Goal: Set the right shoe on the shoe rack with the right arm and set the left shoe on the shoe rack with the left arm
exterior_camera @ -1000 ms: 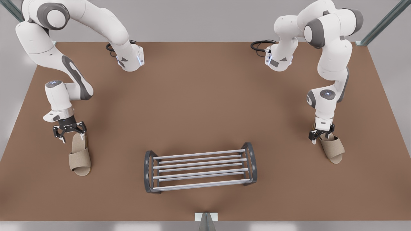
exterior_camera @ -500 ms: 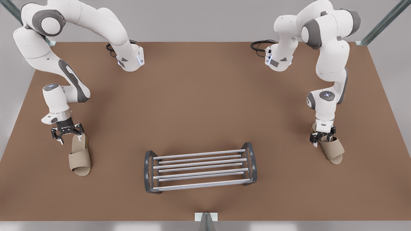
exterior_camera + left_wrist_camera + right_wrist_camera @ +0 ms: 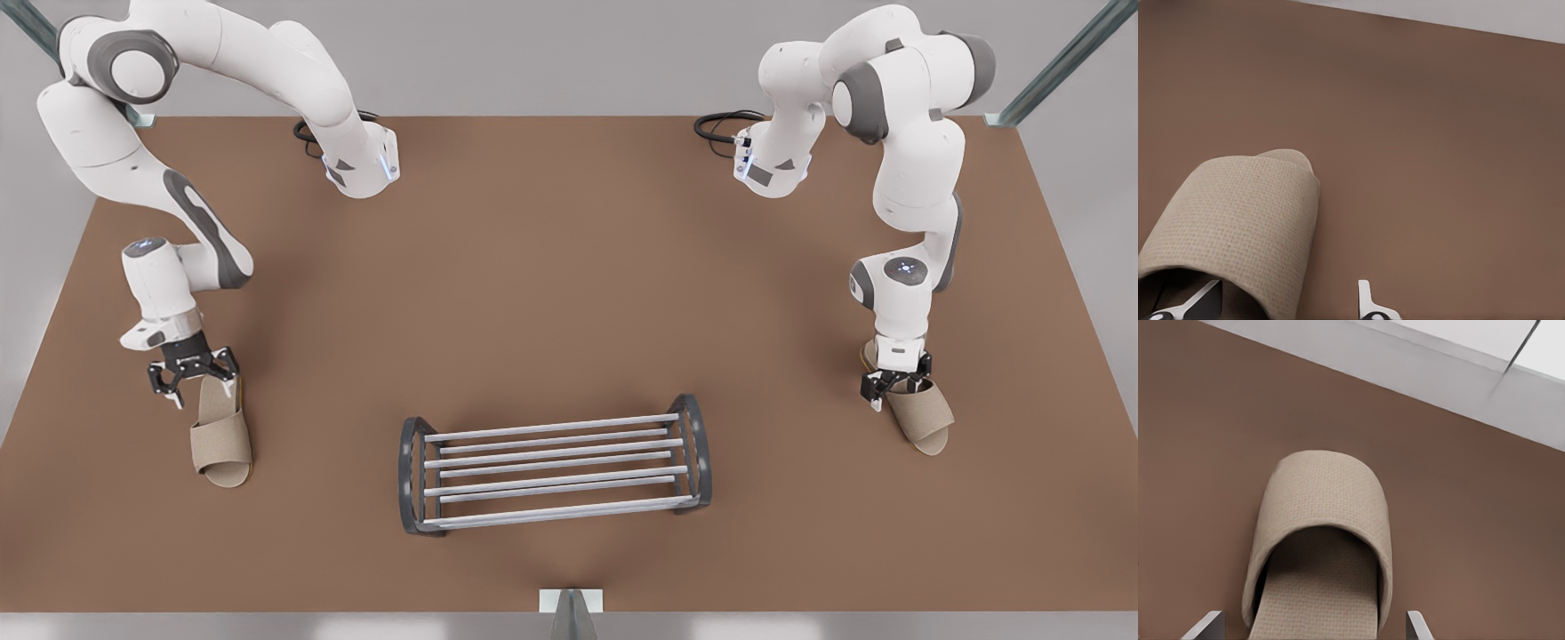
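Observation:
Two beige open-toe slippers lie on the brown table [image 3: 551, 284]. The left shoe [image 3: 222, 440] [image 3: 1245, 213] is at the front view's left, toe toward the front edge. My left gripper [image 3: 207, 391] [image 3: 1281, 307] is open low over its heel, one finger inside the slipper and the other on the table beside it. At the front view's right lies the right shoe [image 3: 920, 416] [image 3: 1325, 500]. My right gripper [image 3: 898, 391] [image 3: 1311, 630] stands open astride its heel, a finger on each side. The shoe rack [image 3: 551, 427] stands bare at front centre between them.
Both arm bases [image 3: 360, 164] [image 3: 769, 164] sit at the back of the table with black cables [image 3: 720, 124] beside them. A metal post [image 3: 569, 613] stands at the front edge. Open tabletop lies between each slipper and the rack.
The left gripper has shifted slightly down and sideways at its slipper's heel. The right gripper has sunk a little lower over its slipper's heel. Both slippers lie where they were.

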### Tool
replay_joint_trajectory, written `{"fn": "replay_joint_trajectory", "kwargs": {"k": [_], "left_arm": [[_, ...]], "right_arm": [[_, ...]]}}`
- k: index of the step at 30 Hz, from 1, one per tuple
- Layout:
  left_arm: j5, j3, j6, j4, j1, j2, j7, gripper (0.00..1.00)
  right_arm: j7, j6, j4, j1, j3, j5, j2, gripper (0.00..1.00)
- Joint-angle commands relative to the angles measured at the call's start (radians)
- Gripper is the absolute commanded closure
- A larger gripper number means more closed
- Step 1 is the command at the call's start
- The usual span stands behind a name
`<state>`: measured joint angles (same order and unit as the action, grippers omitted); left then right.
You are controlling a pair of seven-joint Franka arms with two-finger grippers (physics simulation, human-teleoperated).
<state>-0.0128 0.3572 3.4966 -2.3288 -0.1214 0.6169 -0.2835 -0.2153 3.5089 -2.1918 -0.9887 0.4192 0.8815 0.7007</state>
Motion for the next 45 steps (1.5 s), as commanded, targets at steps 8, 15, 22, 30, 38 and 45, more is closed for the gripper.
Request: {"fn": "replay_joint_trajectory", "kwargs": {"k": [8,15,22,30,38,45], "left_arm": [[0.001,0.029,-0.001,0.000,-0.003,0.000,-0.002,0.10],[0.001,0.032,-0.001,0.000,-0.006,0.000,-0.002,0.34],[0.001,0.034,-0.001,0.000,-0.006,0.000,0.000,0.54],[0.001,0.034,-0.002,0.000,-0.004,-0.003,0.000,0.62],[0.004,0.035,-0.002,0.000,-0.004,-0.031,0.001,0.67],[0.002,0.035,-0.002,-0.001,0.005,-0.062,0.006,0.73]], "right_arm": [[0.044,-0.002,0.038,0.048,0.001,-0.049,0.022,0.00],[0.044,-0.002,0.052,0.030,0.000,-0.041,0.022,0.00],[0.040,-0.002,0.098,0.033,-0.011,-0.038,0.051,0.00],[0.036,-0.001,0.155,0.033,-0.011,-0.035,0.100,0.00],[0.028,-0.001,0.199,0.033,-0.011,-0.033,0.140,0.00],[0.027,-0.001,0.227,0.041,-0.011,-0.033,0.172,0.00]]}}
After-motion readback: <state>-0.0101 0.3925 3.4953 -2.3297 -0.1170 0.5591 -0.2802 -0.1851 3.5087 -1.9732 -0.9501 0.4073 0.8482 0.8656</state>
